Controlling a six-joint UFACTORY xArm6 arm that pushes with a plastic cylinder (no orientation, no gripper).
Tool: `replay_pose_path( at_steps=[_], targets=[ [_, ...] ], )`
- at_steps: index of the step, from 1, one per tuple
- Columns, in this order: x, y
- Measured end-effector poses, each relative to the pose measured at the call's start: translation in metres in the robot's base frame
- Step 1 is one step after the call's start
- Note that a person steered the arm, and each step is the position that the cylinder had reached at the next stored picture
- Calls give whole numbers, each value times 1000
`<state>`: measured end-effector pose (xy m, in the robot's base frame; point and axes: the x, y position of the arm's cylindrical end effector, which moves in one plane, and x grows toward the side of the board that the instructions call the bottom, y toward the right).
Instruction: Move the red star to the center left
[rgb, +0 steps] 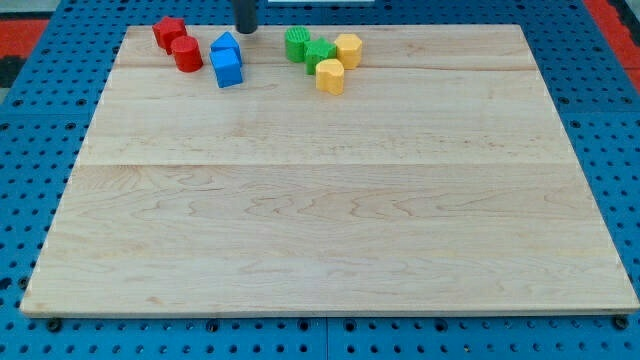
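Note:
The red star (168, 32) lies at the view's top left corner of the wooden board (330, 230). A red cylinder (186, 54) touches it on its lower right. My tip (245, 30) stands at the board's top edge, to the right of the red star and just up and right of two blue blocks (227, 59). The tip touches no block. Only the lower part of the rod shows; the rest is cut off by the view's top.
Two green blocks (307, 49) and two yellow blocks (339, 62) cluster at the top, right of my tip. A blue pegboard (40, 120) surrounds the board.

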<state>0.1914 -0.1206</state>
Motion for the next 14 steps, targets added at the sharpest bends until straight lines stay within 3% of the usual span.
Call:
replay_pose_path(
  at_steps=[3,5,7,9,14],
  targets=[
    [1,-73],
    [52,-73],
    [0,-76],
    [1,-185],
    [12,-176]
  ],
)
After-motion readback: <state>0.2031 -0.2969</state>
